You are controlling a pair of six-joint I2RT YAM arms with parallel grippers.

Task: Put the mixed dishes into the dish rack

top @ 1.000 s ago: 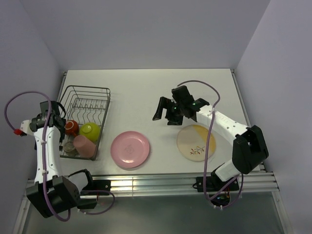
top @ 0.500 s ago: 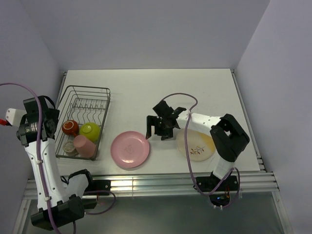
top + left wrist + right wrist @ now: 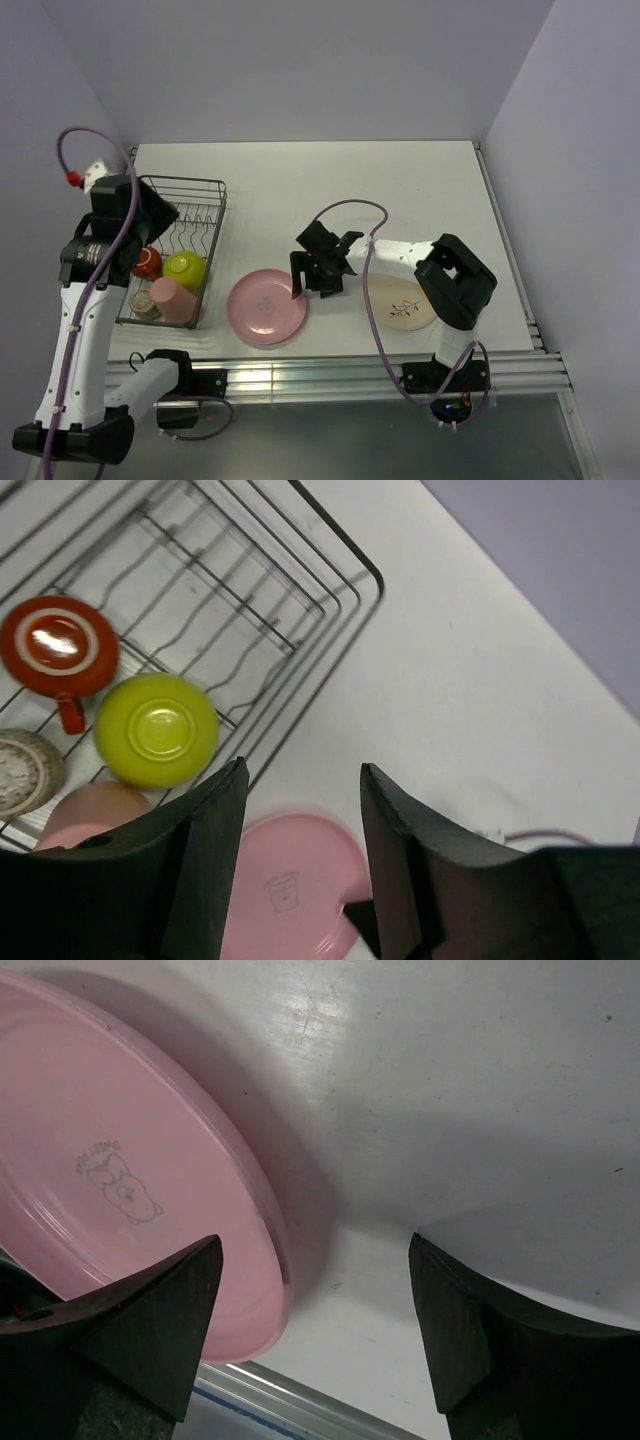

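The dish rack (image 3: pixel 172 215) stands at the left and holds the dark red-orange mug (image 3: pixel 147 262), the lime-green bowl (image 3: pixel 185 268), the salmon-pink cup (image 3: pixel 173 299) and the small grey-tan cup (image 3: pixel 143 303). The pink plate (image 3: pixel 262 308) lies flat on the table beside it. My right gripper (image 3: pixel 312 283) is low at that plate's right edge, open. In the right wrist view the pink plate's rim (image 3: pixel 275 1250) lies between the fingers, nearer the left one. The cream-and-orange plate (image 3: pixel 400 303) is partly under the right arm. My left gripper (image 3: pixel 158 215) hovers high over the rack, open and holding nothing.
From the left wrist the rack's far corner (image 3: pixel 340 590), the mug (image 3: pixel 57 650), the bowl (image 3: pixel 155 728) and the pink plate (image 3: pixel 290 880) show below my left gripper (image 3: pixel 302 770). The table's front rail (image 3: pixel 290 1400) runs just beyond the pink plate.
The right gripper has moved left and down from near the cream-and-orange plate to the pink plate's right edge. The left arm has lifted and swung over the rack, its jaws narrowing.
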